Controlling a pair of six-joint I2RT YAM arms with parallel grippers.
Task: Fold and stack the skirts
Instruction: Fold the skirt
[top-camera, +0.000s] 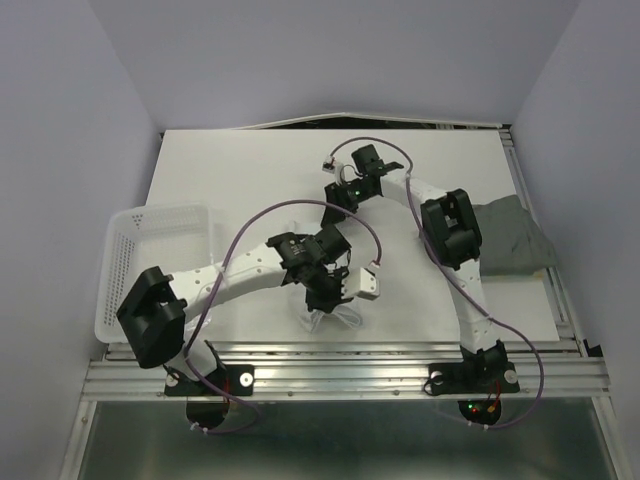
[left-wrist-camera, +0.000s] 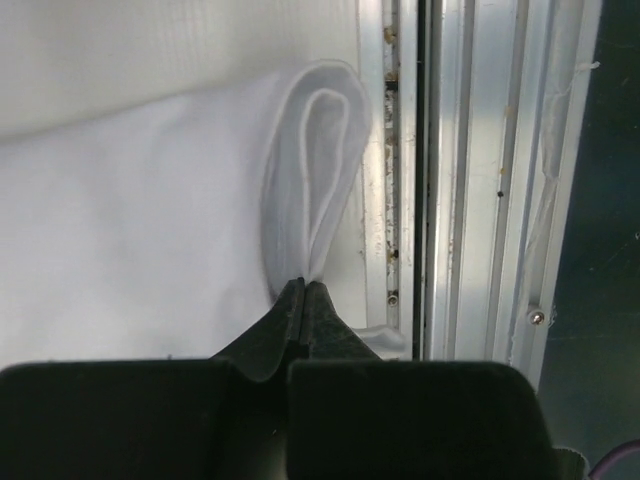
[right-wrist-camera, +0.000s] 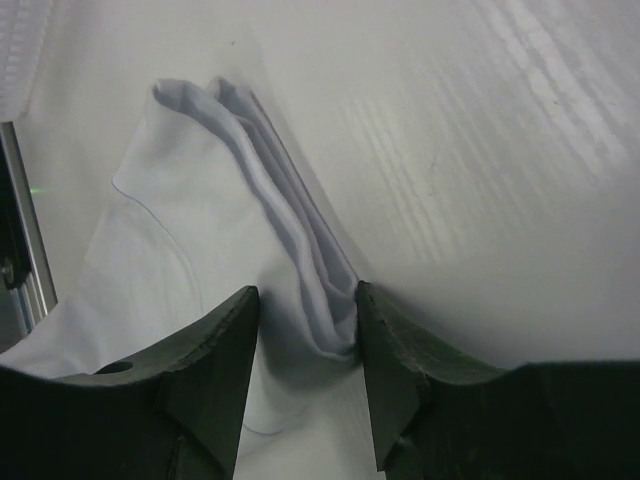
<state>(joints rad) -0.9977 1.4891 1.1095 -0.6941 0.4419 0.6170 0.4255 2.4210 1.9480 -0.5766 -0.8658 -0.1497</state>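
The white skirt (left-wrist-camera: 150, 240) lies on the white table and is hard to tell from it in the top view. Near the table's front edge, my left gripper (top-camera: 323, 302) (left-wrist-camera: 305, 287) is shut on a looped fold of that skirt. Farther back at mid-table, my right gripper (top-camera: 337, 197) (right-wrist-camera: 305, 305) is open and slanted well over, astride a raised ridge of the white skirt (right-wrist-camera: 300, 250). The ridge touches the right fingertip (right-wrist-camera: 375, 320), and a gap shows beside the left one. The grey skirt (top-camera: 515, 235) lies flat and folded at the table's right edge, behind the right arm.
A white slatted basket (top-camera: 125, 255) stands at the table's left edge, partly behind the left arm. The aluminium rail (left-wrist-camera: 470, 200) of the front edge runs right beside the left gripper. Purple cables loop over both arms.
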